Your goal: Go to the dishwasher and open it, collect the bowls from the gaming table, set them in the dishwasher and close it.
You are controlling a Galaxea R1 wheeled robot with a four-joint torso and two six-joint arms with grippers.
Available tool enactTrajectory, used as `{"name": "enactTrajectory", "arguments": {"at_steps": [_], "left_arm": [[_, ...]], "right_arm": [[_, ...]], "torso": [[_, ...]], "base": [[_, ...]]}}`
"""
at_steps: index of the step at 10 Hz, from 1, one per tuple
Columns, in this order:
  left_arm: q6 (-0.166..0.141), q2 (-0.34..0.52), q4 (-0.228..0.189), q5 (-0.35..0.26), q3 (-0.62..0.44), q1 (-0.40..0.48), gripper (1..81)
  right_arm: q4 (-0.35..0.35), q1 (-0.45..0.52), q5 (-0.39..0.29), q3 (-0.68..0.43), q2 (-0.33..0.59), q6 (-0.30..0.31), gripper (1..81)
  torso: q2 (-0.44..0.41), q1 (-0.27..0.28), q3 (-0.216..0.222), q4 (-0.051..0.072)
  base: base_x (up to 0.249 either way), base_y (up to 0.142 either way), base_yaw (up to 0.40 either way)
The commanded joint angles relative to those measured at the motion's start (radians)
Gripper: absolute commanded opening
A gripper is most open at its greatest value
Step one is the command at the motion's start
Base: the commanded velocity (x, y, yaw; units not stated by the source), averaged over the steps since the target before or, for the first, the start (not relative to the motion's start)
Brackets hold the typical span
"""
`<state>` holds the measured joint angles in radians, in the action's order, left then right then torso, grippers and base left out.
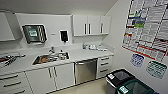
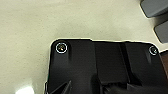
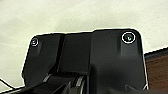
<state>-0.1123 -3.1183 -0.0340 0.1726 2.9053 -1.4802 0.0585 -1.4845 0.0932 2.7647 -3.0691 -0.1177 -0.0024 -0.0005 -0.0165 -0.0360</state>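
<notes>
The dishwasher (image 1: 85, 70) is a grey steel front built in under the white counter (image 1: 82, 55), its door shut, between white cabinet doors and a stack of white drawers. It stands ahead of me, slightly right of centre in the head view. The bowls and the gaming table are out of view. Both wrist views look down at pale floor past the robot's own dark plate.
A steel sink (image 1: 51, 58) with dishes sits in the counter left of the dishwasher. Two open bins (image 1: 120, 77) stand on the floor at the right, by a wall with posters (image 1: 147, 27). Wall cabinets (image 1: 91, 25) hang above. Pale floor (image 1: 87, 88) lies before the dishwasher.
</notes>
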Motion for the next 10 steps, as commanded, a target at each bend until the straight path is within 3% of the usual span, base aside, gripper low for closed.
{"name": "enactTrajectory", "arguments": {"at_steps": [1, 4, 10], "left_arm": [[-0.003, 0.009, -0.01, -0.041, 0.0, 0.053, 81.1], [-0.003, 0.01, -0.012, -0.039, 0.002, 0.057, 81.1], [-0.003, 0.012, -0.009, -0.041, 0.0, 0.059, 81.1]], "right_arm": [[-0.002, 0.057, -0.049, 0.001, 0.001, 0.001, 81.1], [0.0, 0.058, -0.049, -0.004, -0.002, 0.001, 81.1], [0.003, 0.058, -0.049, -0.004, -0.001, 0.001, 81.1]], "torso": [[0.0, 0.001, 0.0, 0.0], [0.0, 0.001, 0.0, 0.0], [0.0, 0.001, 0.0, 0.0]], "base": [[0.117, 0.0, 0.0], [0.117, 0.0, 0.0], [0.117, 0.065, 0.0]]}}
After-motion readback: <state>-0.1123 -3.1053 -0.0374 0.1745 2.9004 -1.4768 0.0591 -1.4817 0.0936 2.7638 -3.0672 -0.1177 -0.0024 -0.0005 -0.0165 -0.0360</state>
